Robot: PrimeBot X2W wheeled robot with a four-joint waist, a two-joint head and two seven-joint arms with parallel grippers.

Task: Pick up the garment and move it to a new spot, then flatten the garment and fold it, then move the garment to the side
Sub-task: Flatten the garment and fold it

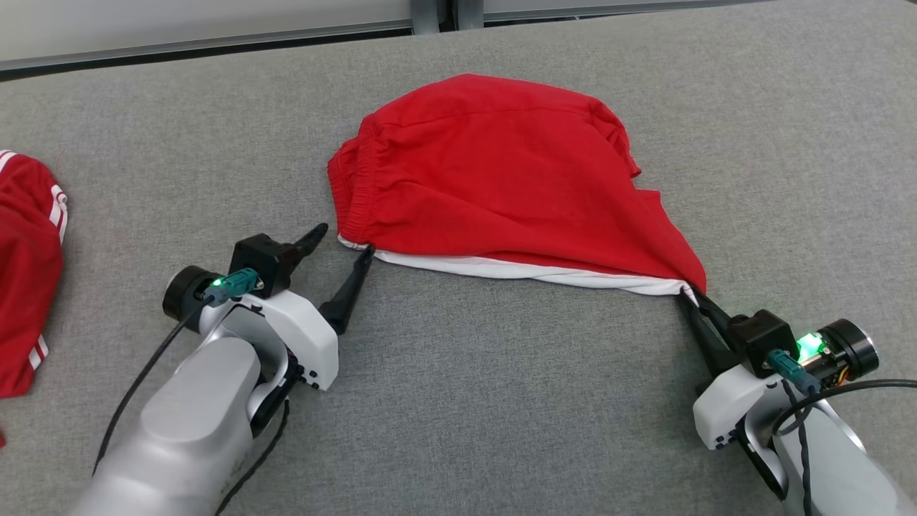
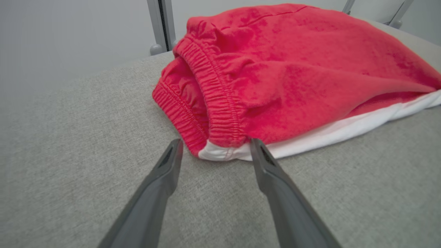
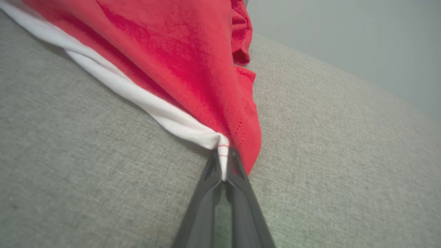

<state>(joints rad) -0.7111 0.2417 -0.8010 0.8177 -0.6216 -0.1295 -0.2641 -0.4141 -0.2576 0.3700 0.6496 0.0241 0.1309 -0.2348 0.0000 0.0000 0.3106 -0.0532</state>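
Grey woven cloth covered the table [image 1: 458, 430] in front of me. It lay bare across the near half between my two arms and out toward the right side. The table's far edge ran along the top of the head view, against a pale wall panel [image 1: 179, 21]. At the far left lay a second red garment with white stripes [image 1: 25, 287], cut off by the frame and well apart from my left arm.

In the middle of the table lay the red shorts [image 1: 501, 179], loosely bunched. They had an elastic waistband [image 2: 213, 100] at their left end and a white band [image 1: 516, 271] along the near edge. I could not make out how the layers beneath were folded.

My left gripper [image 1: 345, 240] sat low at the shorts' near left corner with its jaws wide apart and holding nothing. Its fingertips stood either side of the white corner under the waistband, and I could not tell whether they touched the cloth. My right gripper [image 1: 691, 295] was clamped on the near right corner. It pinched the end of the white band, with the red cloth drawn taut toward it.
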